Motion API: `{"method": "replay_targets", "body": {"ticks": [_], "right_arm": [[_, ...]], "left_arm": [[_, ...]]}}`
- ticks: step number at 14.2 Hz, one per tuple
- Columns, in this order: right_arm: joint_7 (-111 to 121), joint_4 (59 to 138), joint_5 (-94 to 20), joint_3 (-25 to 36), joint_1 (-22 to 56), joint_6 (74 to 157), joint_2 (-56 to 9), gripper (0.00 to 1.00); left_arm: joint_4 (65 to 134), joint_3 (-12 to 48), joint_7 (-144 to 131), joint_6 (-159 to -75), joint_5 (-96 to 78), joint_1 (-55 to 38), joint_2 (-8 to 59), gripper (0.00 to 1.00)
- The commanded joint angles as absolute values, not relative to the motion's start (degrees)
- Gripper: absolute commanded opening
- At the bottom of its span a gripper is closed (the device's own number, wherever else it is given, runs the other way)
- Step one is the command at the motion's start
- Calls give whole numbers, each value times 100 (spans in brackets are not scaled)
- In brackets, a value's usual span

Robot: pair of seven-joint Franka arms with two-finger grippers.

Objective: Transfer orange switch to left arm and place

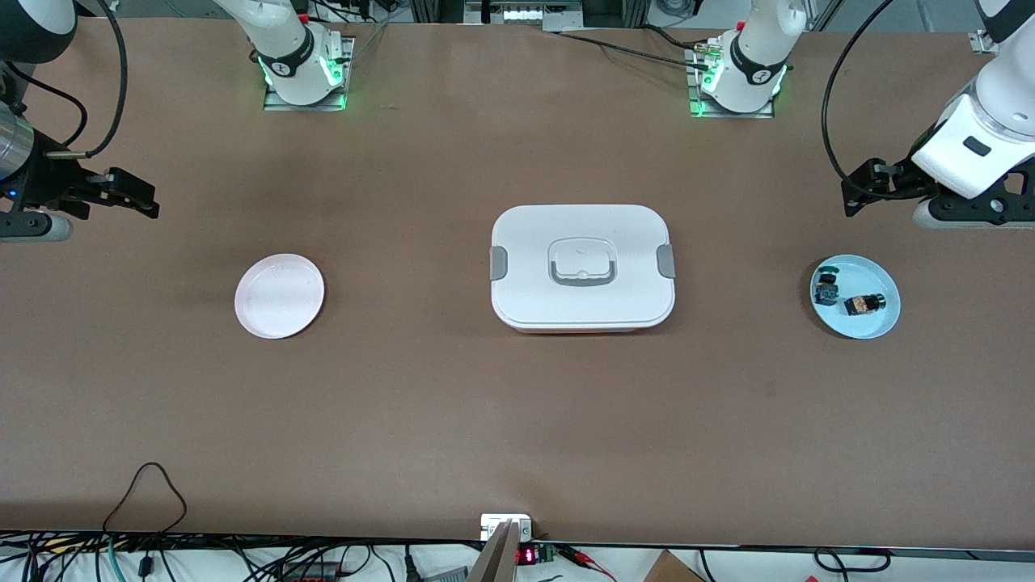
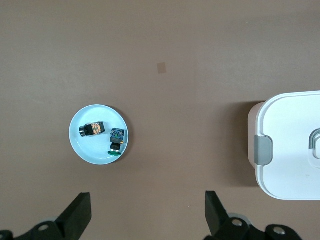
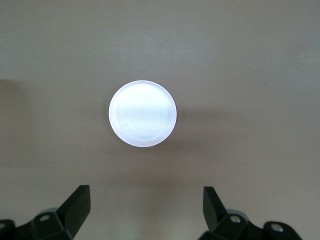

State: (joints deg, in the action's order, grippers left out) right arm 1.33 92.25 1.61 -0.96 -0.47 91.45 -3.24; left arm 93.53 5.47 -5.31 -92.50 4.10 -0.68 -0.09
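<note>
the pale pink plate [image 1: 279, 295], the box [image 1: 582, 267] and the light blue plate [image 1: 875, 322] sit along the table [image 1: 517, 428]. the orange switch [image 1: 863, 304] lies on the blue plate beside a blue-green switch [image 1: 826, 288]. left pincer [image 2: 145, 220] and right pincer [image 3: 146, 212] hover wide open, empty, over the table's ends.

Box [image 2: 290, 145] cut off by the left wrist view's edge with only one clip end showing, both arms' upper links leaving the front view, left claw [image 2: 147, 217] and right claw [image 3: 146, 212] fingers cropped at their wrist views' edges, switch markings too small to read
</note>
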Motion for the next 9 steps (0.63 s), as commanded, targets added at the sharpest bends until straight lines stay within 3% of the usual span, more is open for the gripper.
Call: {"method": "replay_targets", "body": {"ticks": [1, 9], "right_arm": [[123, 9325, 79, -123, -79, 9097, -184, 100], [167, 9316, 79, -123, -79, 9105, -176, 100]], "left_arm": [[9272, 527, -457, -9264, 316, -97, 26, 100], [9264, 519, -466, -9193, 316, -79, 35, 100]]}}
